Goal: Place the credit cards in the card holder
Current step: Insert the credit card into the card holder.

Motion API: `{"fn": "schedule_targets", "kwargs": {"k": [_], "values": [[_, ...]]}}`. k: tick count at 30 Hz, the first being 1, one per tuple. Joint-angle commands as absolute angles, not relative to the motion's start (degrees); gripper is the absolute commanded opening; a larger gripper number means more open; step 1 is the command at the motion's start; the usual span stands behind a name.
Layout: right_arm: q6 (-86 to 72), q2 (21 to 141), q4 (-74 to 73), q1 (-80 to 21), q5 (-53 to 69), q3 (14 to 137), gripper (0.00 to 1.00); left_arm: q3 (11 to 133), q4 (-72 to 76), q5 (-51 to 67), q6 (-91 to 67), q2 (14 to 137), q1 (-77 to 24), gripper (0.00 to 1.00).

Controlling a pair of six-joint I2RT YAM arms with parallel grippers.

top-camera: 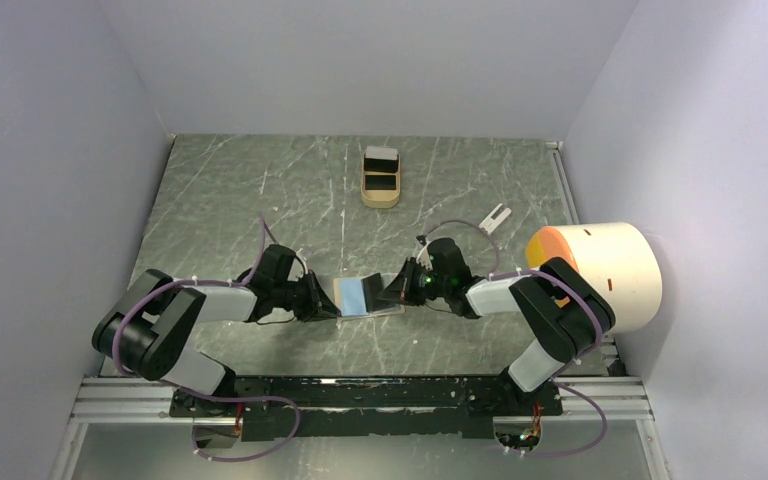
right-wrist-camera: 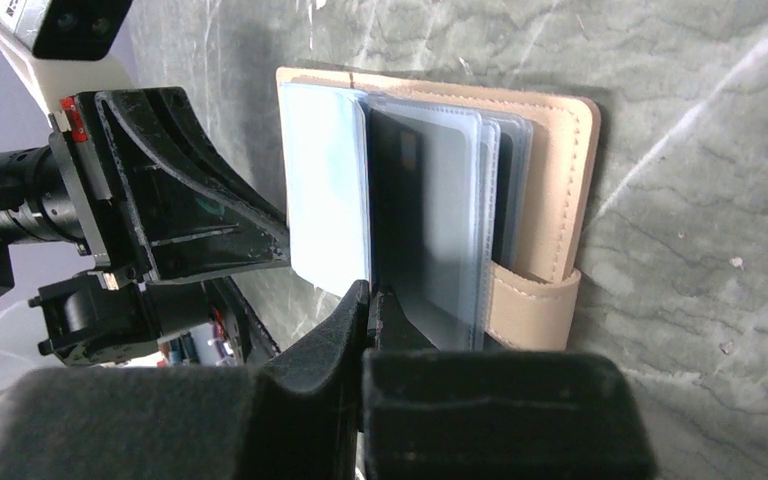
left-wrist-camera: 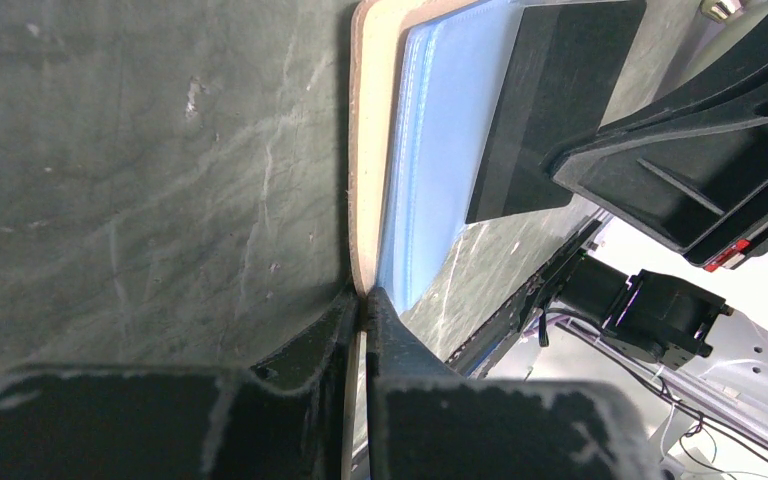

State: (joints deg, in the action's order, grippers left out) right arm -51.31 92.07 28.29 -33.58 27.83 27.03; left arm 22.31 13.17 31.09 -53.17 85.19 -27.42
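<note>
Clad in pale grey shells with black joints, left arm (top-camera: 210,300) and right arm (top-camera: 495,293) alike. Looped with purple cables (top-camera: 112,318). Tipped with matte black, scuffed fingers (left-wrist-camera: 400,340).

You've got a card holder (right-wrist-camera: 560,130) that's tan outside w/ matching stitching, shiny lt-blue inside. Black card (left-wrist-camera: 550,100). Table (top-camera: 260,190): dk green-grey marble pattern, white veins. Tray (top-camera: 381,195) tan. Roll (top-camera: 615,270) white w/ orange end. Cables (top-camera: 130,310) purple.
</note>
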Motion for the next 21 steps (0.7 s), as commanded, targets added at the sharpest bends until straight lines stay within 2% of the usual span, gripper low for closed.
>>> {"fn": "schedule_targets", "kwargs": {"k": [1,6,17,21], "values": [[-53.18,91.57,27.95,-34.01,27.03,25.98,0.01,21.23,12.97,29.3,-52.32,86.06,-27.07,0.09],[-53.75,93.86,30.22,-34.01,28.71,25.98,0.06,21.43,12.88,29.39,-52.21,86.05,-27.07,0.09],[-50.69,97.1,33.07,-34.07,27.82,27.11,0.05,21.13,13.02,29.6,-52.23,85.96,-27.07,0.09],[-49.7,95.82,30.71,-34.14,26.34,26.69,0.11,21.19,12.74,29.55,-52.21,85.48,-27.03,0.09]]}}
